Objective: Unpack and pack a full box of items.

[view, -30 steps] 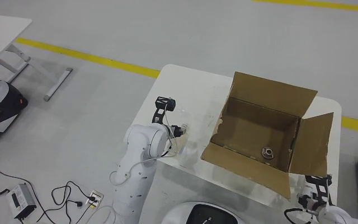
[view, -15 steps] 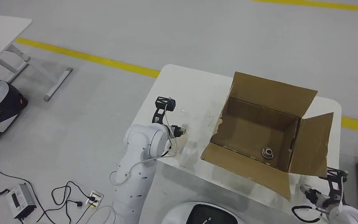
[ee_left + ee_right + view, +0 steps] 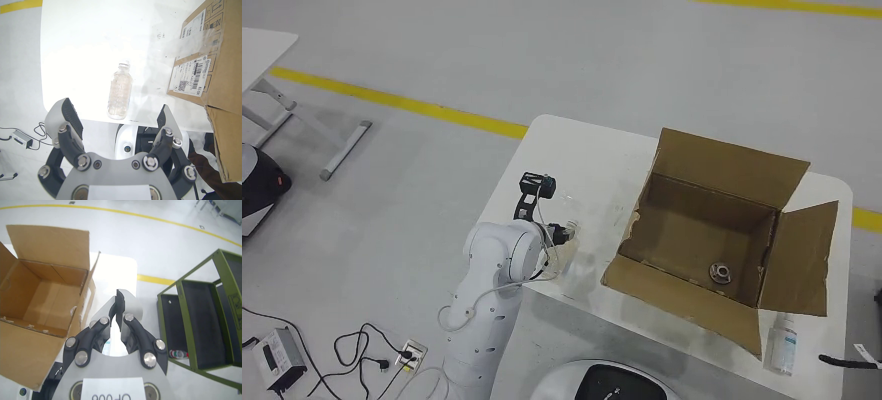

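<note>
Lying on its side on the smooth white table [image 3: 577, 160] [image 3: 85, 47], a clear ribbed plastic bottle [image 3: 119, 92] is seen with its flat base next to the table's edge. Its long axis is set square to that edge, and the capped neck is pointed inward across the tabletop. The left gripper [image 3: 115, 109] is held above the bottle's base end, its ridged black pads [image 3: 72, 115] spread wide with nothing between them.

The open brown cardboard box [image 3: 682, 295] [image 3: 223, 56] [image 3: 24, 344] is stood just beside the bottle, apart from it. Its flaps are folded outward, corrugated torn edges are shown along the rim, and white printed labels [image 3: 191, 79] are stuck to its side wall. A small round metal ring [image 3: 720, 270] is left flat on the box floor, close to the near wall.

A small pale plastic bottle with a bluish label [image 3: 783, 343] is found on the table by the box's near right corner, its narrow end turned toward the box flap. Whether it stands or lies cannot be told.

The right gripper [image 3: 118, 298] is held beyond the table's right side, its dark fingers pressed together on nothing. A green metal shelf cart with black liners [image 3: 198, 321] is seen on the floor past it.
</note>
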{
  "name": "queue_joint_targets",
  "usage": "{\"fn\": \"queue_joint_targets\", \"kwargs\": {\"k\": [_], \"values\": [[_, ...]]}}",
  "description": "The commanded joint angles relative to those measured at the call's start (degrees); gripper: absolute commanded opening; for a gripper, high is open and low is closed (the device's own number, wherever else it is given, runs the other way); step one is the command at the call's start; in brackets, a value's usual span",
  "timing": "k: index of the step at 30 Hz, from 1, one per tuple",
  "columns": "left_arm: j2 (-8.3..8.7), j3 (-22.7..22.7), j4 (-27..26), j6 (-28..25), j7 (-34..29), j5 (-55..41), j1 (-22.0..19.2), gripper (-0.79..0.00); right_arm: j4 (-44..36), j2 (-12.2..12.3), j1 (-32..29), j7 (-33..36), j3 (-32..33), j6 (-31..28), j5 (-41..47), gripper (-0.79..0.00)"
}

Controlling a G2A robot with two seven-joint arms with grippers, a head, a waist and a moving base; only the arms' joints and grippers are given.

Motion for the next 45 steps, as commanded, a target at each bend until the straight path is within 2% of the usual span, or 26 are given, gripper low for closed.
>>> {"fn": "queue_joint_targets", "kwargs": {"k": [1, 8, 13, 15, 17, 22, 45], "values": [[0.0, 0.0, 0.0, 0.0, 0.0, 0.0, 0.0, 0.0, 0.0, 0.0, 2.0, 1.2, -3.4, -0.2, -0.2, -0.785], [0.0, 0.0, 0.0, 0.0, 0.0, 0.0, 0.0, 0.0, 0.4, -0.4, 8.0, 6.1, -17.4, 0.3, -5.6, -0.785], [0.0, 0.0, 0.0, 0.0, 0.0, 0.0, 0.0, 0.0, 10.5, -1.2, 13.3, 6.9, -26.3, 2.9, -9.8, -0.785], [0.0, 0.0, 0.0, 0.0, 0.0, 0.0, 0.0, 0.0, 15.7, -1.5, 15.8, 9.6, -29.0, 4.2, -13.8, -0.785], [0.0, 0.0, 0.0, 0.0, 0.0, 0.0, 0.0, 0.0, 19.2, -2.0, 17.8, 10.6, -31.3, 5.2, -12.5, -0.785], [0.0, 0.0, 0.0, 0.0, 0.0, 0.0, 0.0, 0.0, 27.4, -2.7, 22.0, 11.4, -33.2, 4.8, -11.6, -0.785], [0.0, 0.0, 0.0, 0.0, 0.0, 0.0, 0.0, 0.0, 27.4, -2.7, 22.0, 11.4, -33.2, 4.8, -11.6, -0.785]]}}
